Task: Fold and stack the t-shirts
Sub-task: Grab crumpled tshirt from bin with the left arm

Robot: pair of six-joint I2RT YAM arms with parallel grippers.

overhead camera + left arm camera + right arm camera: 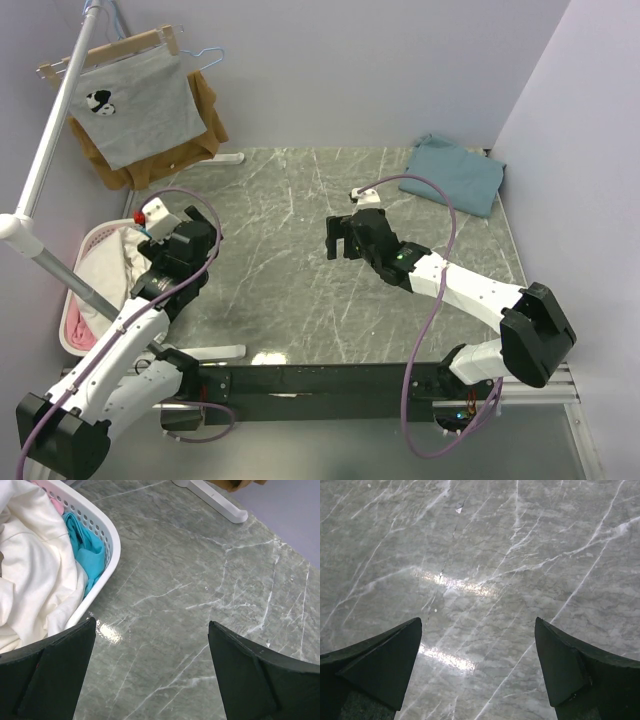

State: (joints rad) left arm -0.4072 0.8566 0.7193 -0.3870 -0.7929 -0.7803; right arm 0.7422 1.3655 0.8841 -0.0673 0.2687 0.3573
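Left gripper [150, 680] is held open, jaws wide apart, nothing gripped. It is positioned over bare surface [200, 580], just beside the laundry basket [114, 550]. White t-shirt [35, 580] is seen bunched inside the basket. A turquoise cloth [87, 550] is tucked against the basket wall, with a bit of pink cloth [56, 506] next to it. Right gripper [477, 675] is likewise open and empty, held over mid-surface; only marbled stone is seen beneath it. Teal-blue t-shirt [455, 172] is laid in the far right corner of the surface, loosely folded, well apart from both grippers. Grey shirt [140, 105] and brown garment [208, 120] are hung at far left, off the work area.
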